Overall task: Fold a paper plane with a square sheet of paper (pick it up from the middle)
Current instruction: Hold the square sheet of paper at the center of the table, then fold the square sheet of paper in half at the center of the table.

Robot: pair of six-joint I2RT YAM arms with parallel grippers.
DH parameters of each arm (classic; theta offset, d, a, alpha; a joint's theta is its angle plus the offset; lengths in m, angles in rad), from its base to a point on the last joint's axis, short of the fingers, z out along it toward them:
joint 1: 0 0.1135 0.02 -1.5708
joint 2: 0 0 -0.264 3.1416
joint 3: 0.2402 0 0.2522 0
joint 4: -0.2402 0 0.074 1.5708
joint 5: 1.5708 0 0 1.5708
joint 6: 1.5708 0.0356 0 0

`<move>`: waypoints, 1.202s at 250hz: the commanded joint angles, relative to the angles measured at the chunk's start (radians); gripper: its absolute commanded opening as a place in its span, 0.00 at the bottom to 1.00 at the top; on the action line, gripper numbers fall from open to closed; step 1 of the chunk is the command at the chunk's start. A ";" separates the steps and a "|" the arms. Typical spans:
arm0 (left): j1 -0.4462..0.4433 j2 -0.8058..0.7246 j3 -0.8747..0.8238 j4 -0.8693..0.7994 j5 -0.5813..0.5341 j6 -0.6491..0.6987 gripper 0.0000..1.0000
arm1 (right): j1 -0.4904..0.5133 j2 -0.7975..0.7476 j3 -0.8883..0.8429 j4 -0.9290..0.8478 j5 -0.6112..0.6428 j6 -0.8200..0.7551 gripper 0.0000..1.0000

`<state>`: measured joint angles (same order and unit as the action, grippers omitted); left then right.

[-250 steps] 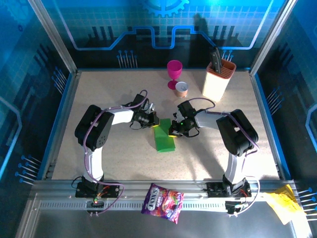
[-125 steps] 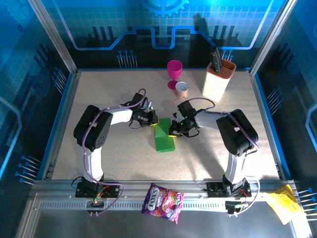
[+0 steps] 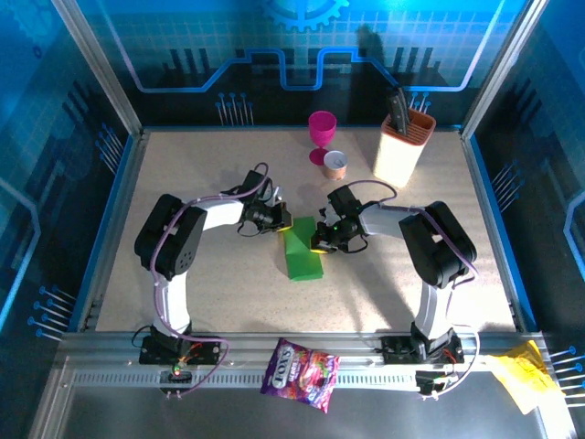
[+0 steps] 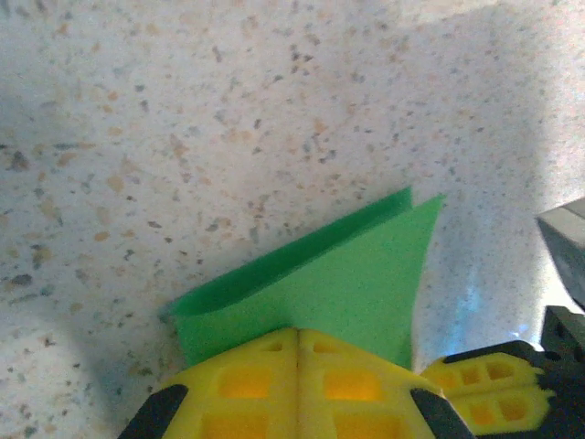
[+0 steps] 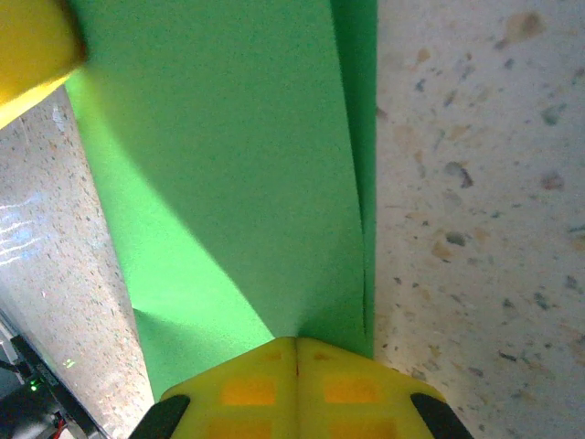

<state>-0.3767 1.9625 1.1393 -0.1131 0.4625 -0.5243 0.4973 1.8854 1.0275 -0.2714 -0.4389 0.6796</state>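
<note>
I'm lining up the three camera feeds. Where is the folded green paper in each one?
Top external: folded green paper at the table's centre.
Left wrist: paper at lower centre.
Right wrist: paper across the left and middle, top to bottom.
Shared landmark: speckled tabletop around it.

pink goblet (image 3: 321, 131): upright, far centre | small orange cup (image 3: 335, 165): just beside goblet, on its near-right | beige holder (image 3: 400, 151): far right, dark handles sticking out | purple snack bag (image 3: 300, 373): near rail, centre | yellow paper (image 3: 519, 375): crumpled, near right corner
</note>
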 commanded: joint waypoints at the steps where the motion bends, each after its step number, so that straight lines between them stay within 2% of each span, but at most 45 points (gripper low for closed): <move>1: 0.008 -0.057 -0.003 -0.022 0.032 0.009 0.03 | 0.018 0.063 -0.031 -0.083 0.054 -0.012 0.00; 197: 0.008 0.046 -0.012 -0.076 -0.027 0.084 0.01 | 0.018 0.063 0.006 -0.109 0.052 -0.023 0.00; 301: 0.007 0.047 -0.036 -0.083 -0.029 0.110 0.00 | 0.040 -0.099 0.145 -0.151 0.021 -0.017 0.00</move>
<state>-0.3756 1.9884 1.1362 -0.1413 0.4610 -0.4477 0.5060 1.8553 1.1103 -0.3874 -0.4194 0.6617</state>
